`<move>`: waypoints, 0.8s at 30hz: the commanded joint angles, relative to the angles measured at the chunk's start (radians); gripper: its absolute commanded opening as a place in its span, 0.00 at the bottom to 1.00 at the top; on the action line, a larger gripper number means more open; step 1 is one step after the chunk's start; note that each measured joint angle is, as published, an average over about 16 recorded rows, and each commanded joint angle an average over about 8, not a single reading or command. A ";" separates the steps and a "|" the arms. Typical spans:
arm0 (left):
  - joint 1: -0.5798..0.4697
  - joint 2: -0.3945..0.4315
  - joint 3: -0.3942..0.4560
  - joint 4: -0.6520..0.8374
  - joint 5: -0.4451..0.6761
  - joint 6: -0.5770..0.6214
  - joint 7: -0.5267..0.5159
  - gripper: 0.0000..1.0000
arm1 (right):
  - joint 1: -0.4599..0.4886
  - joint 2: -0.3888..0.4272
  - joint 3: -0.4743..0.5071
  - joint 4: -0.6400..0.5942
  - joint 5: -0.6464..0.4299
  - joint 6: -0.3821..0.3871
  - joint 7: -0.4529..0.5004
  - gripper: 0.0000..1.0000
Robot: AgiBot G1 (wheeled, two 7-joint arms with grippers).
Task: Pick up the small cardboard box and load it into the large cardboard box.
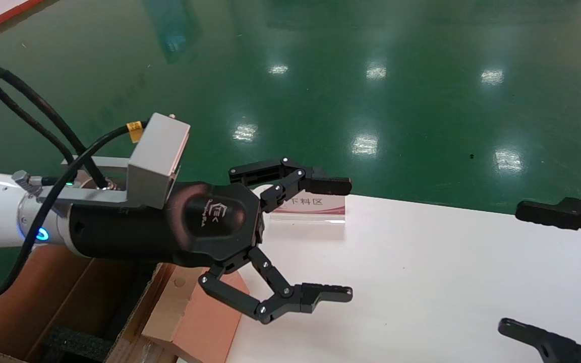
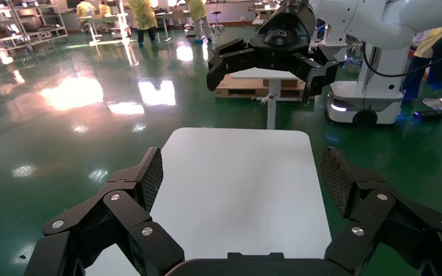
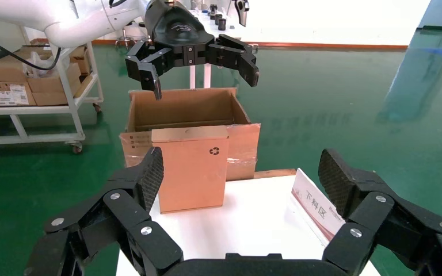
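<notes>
Small cardboard box (image 1: 205,322) is standing on the white desk (image 1: 421,282) at its 9 o'clock edge, leaning against or just beside the large cardboard box (image 1: 43,302), which is sitting off that edge with its flaps up and black foam showing inside. Left hand (image 1: 321,242) is hovering above the small box, reaching toward 3 o'clock, its fingers spread wide and gripping nothing. Right hand (image 1: 547,272) is waiting at the desk's 3 o'clock end, also wide open and empty. A sign holder (image 1: 310,209) is standing near the 12 o'clock edge. Judging the risk: the small box is standing tall on a narrow base near the edge, so a descending finger striking its top could be tipping it off the desk or into the carton's flap before any grip is closing
</notes>
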 commanded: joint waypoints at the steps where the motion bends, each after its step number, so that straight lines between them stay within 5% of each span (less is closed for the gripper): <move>1: 0.000 0.000 0.000 0.000 0.000 0.000 0.000 1.00 | 0.000 0.000 0.000 0.000 0.000 0.000 0.000 1.00; 17: 0.000 -0.003 0.002 0.002 0.006 -0.004 -0.006 1.00 | 0.000 0.000 0.000 0.000 0.000 0.000 0.000 1.00; 24: -0.052 -0.046 0.038 -0.035 0.120 -0.033 -0.073 1.00 | 0.001 0.000 -0.001 -0.001 0.000 0.000 -0.001 1.00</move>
